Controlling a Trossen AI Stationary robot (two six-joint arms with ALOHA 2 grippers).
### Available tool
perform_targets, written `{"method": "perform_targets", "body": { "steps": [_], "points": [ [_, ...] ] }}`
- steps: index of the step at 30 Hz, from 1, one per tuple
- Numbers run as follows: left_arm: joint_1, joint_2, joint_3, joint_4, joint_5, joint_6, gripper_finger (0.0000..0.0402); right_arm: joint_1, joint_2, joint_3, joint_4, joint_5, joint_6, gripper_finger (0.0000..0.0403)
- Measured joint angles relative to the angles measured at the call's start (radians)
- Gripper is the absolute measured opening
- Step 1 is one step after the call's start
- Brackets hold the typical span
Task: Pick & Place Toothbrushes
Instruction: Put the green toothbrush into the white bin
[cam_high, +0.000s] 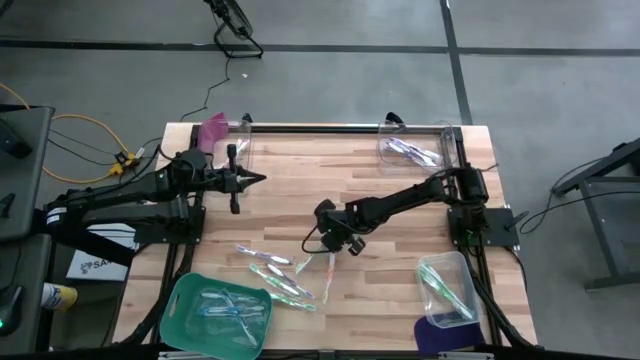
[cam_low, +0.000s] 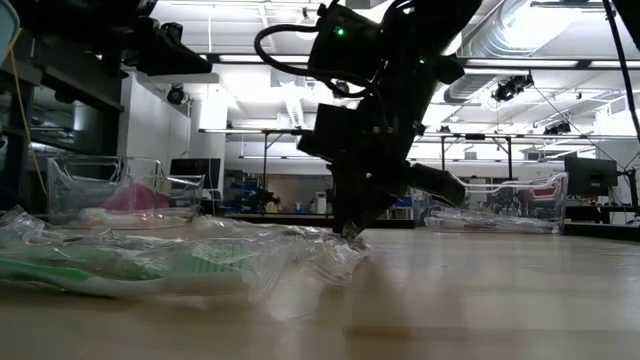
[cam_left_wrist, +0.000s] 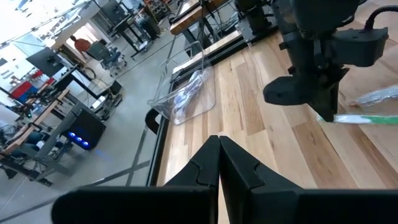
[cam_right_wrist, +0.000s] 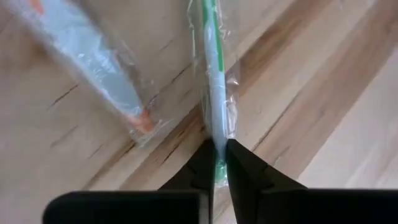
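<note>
Several wrapped toothbrushes (cam_high: 275, 275) lie loose on the wooden table (cam_high: 400, 240) near its front. My right gripper (cam_right_wrist: 217, 158) slants down among them, at the table's middle (cam_high: 333, 248), and is shut on a green-and-white toothbrush (cam_right_wrist: 214, 81) in clear wrap. An orange-tipped toothbrush (cam_right_wrist: 99, 56) lies flat beside it. My left gripper (cam_high: 262, 179) hangs shut above the table's far left with nothing in it. My right gripper pinches the green toothbrush's end (cam_right_wrist: 216, 140) between its two fingers, wrap and all. The fingers come from above, slanting down, and stand on either side of the thin handle. The rest of the toothbrush stretches away from the fingers and lies on the table.
A teal tray (cam_high: 190, 300) with toothbrushes stands at the near left. At the near right is a clear bin (cam_high: 462, 270) holding green ones. Two more clear bins stand at the far right (cam_high: 412, 150) and far left (cam_high: 240, 140). A purple lid (cam_high: 430, 335) lies by the front edge.
</note>
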Motion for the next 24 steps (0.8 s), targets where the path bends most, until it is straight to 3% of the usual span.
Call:
{"method": "perform_targets", "body": {
  "steps": [8, 14, 24],
  "points": [
    [0.0, 0.0, 0.0, 0.001, 0.0, 0.0, 0.0003, 0.0, -0.136, -0.002, -0.132, 0.046, 0.364, 0.0011],
    [0.0, 0.0, 0.0, 0.0, 0.0, -0.013, 0.0003, 0.037, -0.27, -0.001, -0.413, 0.01, 0.748, 0.001],
    [0.0, 0.001, 0.0, 0.003, 0.0, -0.014, 0.0003, 0.253, -0.487, -0.001, -0.792, -0.043, 1.51, 0.0011]
  ]
}}
